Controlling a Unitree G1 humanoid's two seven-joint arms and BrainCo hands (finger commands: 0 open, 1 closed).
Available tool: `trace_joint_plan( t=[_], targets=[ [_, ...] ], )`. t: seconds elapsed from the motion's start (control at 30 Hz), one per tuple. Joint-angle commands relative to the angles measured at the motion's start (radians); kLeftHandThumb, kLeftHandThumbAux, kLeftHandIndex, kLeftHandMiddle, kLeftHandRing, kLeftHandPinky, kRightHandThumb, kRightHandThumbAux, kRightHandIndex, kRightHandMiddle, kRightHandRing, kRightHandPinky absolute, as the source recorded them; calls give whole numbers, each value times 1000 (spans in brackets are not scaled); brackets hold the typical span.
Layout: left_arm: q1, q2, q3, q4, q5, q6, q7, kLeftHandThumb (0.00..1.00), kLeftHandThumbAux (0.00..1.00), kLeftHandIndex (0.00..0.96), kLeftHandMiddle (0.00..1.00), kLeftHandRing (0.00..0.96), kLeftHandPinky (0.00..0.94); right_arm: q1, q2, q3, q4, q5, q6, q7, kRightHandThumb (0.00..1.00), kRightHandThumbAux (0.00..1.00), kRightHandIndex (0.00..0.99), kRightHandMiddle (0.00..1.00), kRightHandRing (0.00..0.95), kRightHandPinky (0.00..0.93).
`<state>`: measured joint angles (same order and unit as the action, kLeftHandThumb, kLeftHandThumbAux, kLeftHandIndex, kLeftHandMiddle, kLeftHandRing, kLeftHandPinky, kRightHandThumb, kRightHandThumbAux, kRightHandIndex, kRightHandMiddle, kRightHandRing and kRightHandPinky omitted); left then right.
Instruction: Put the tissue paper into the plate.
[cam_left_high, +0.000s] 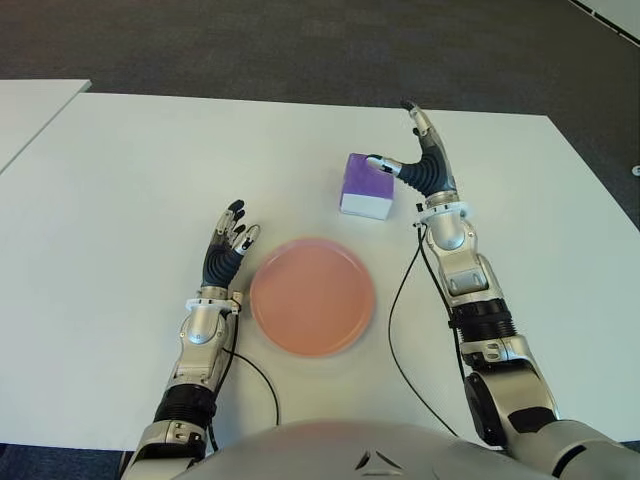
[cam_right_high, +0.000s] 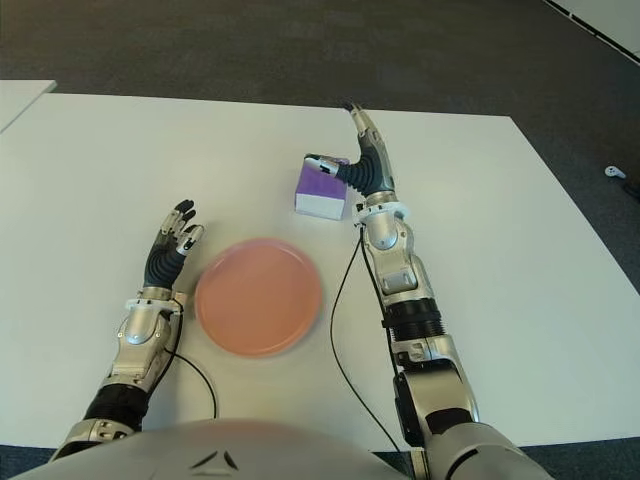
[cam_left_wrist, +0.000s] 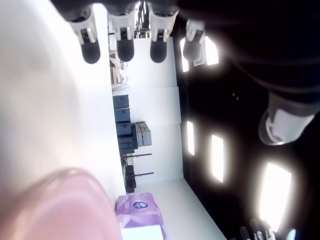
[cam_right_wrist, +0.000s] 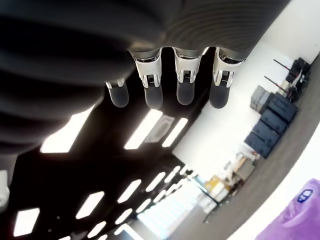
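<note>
My table (cam_left_high: 120, 180) carries a plate (cam_left_high: 312, 296) and, beyond it, the tissue pack (cam_left_high: 366, 187). My right robot hand (cam_left_high: 418, 158), fingers extended, thumb above the pack, grips nothing. My left robot hand (cam_left_high: 228, 243), open, sits left of the plate.

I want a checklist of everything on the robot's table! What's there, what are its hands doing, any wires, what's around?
Surface: white table, bare apart from the items below.
Job's things: purple and white tissue pack on the table beyond the plate; pink plate holds nothing.
Clutter: nothing seen.
Hands: right hand beside the tissue pack on its right, thumb reaching over the top, fingers straight, not gripping. Left hand just left of the plate, fingers relaxed, holding nothing.
Cables: black cables trail along both forearms across the table.
Surroundings: dark carpet; another white table at far left.
</note>
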<state>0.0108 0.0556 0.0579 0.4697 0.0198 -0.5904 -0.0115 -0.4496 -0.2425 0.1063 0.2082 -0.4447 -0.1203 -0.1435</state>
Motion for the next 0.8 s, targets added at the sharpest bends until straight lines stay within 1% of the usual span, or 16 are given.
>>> trace_joint_plan(
  t=[0.03, 0.13, 0.2, 0.23, 0.3, 0.37, 0.5, 0.6, 0.8],
  targets=[
    [33, -10, -5, 42, 7, -5, 5, 0, 452, 0, 0, 0, 0, -30, -8, 29, 67, -21, -8, 7, 261, 431, 0, 0, 0, 0],
    [33, -10, -5, 42, 6, -6, 5, 0, 455, 0, 0, 0, 0, -49, -12, 44, 105, -22, -26, 10, 265, 415, 0, 0, 0, 0],
    [31, -11, -6, 41, 7, -7, 6, 0, 458, 0, 0, 0, 0, -70, -24, 64, 142, -21, -54, 36, 264, 403, 0, 0, 0, 0],
    [31, -12, -6, 40, 10, -6, 9, 0, 458, 0, 0, 0, 0, -97, -27, 78, 238, -24, -102, 28, 263, 395, 0, 0, 0, 0],
    [33, -12, -7, 39, 13, -6, 12, 0, 459, 0, 0, 0, 0, -139, -32, 100, 390, -36, -174, 9, 260, 384, 0, 0, 0, 0],
    [33, -12, -7, 39, 15, -8, 13, 0, 458, 0, 0, 0, 0, -177, -37, 127, 490, -59, -211, -2, 254, 371, 0, 0, 0, 0],
    [31, -11, -6, 42, 15, -9, 13, 0, 458, 0, 0, 0, 0, -238, -42, 187, 610, -124, -235, -28, 241, 357, 0, 0, 0, 0],
    [29, -12, -6, 46, 15, -11, 13, 0, 457, 0, 0, 0, 0, -271, -44, 219, 677, -153, -250, -50, 240, 362, 0, 0, 0, 0],
    [25, -13, -6, 54, 13, -13, 11, 0, 457, 0, 0, 0, 0, -349, -43, 302, 846, -227, -262, -94, 249, 381, 0, 0, 0, 0]
  ],
)
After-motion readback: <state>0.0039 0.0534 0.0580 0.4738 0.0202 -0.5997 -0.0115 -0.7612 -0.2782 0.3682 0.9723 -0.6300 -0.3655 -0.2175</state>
